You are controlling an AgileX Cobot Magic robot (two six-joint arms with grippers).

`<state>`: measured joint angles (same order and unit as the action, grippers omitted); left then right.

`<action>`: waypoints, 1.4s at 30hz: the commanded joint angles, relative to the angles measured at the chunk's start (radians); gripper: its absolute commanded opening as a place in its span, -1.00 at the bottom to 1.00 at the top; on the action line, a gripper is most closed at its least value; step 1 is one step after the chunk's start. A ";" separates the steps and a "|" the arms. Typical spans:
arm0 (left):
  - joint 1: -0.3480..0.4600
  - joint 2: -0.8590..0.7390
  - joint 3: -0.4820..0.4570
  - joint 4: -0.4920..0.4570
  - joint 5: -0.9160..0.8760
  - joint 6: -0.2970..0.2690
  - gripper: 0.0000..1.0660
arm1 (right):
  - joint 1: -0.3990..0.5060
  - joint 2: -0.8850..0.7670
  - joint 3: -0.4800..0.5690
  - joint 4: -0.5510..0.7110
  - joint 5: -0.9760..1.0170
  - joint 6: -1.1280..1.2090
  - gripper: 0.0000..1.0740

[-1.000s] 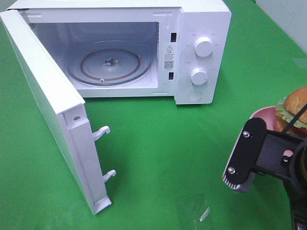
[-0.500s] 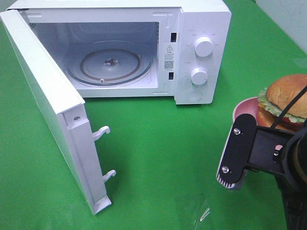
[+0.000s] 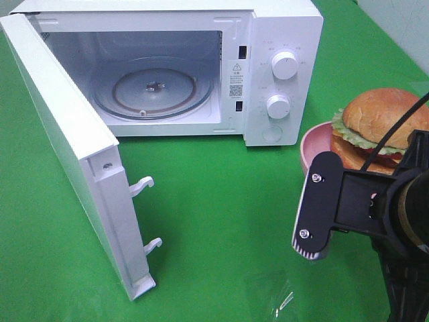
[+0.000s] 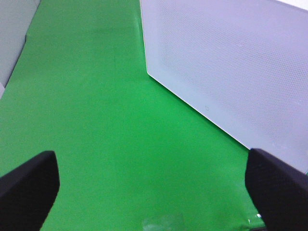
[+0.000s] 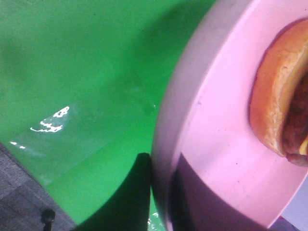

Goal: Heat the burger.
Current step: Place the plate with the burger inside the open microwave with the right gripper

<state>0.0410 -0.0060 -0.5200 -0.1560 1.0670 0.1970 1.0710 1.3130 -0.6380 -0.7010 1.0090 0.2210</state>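
The burger [image 3: 382, 121], with a golden bun and green lettuce, rides on a round pink plate [image 3: 314, 144] at the right, held above the green cloth. My right gripper [image 5: 161, 192] is shut on the plate's near rim [image 5: 216, 144]; the bun's edge [image 5: 274, 110] shows beside it. In the high view the black wrist mount [image 3: 322, 204] hides the right gripper's fingers. The left gripper [image 4: 154, 192] hovers open over bare cloth, and its dark fingertips [image 4: 29, 183] have nothing between them. It is out of the high view.
The white microwave [image 3: 281, 40] stands at the back with its door [image 3: 67, 147] swung wide open to the left. Its glass turntable [image 3: 153, 90] is bare. The door's outer face [image 4: 231, 62] fills part of the left wrist view. Green cloth lies between plate and oven.
The right arm has carried the plate and burger leftward and further into view, closer to the microwave's front. The left gripper has not visibly moved.
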 commanded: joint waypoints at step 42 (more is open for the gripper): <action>-0.003 -0.005 0.002 -0.003 0.007 -0.002 0.83 | 0.002 -0.010 0.070 -0.172 -0.034 0.113 -0.87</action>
<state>0.0410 -0.0060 -0.5200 -0.1560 1.0670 0.1970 1.0710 1.3130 -0.5690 -0.8060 0.9570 0.3200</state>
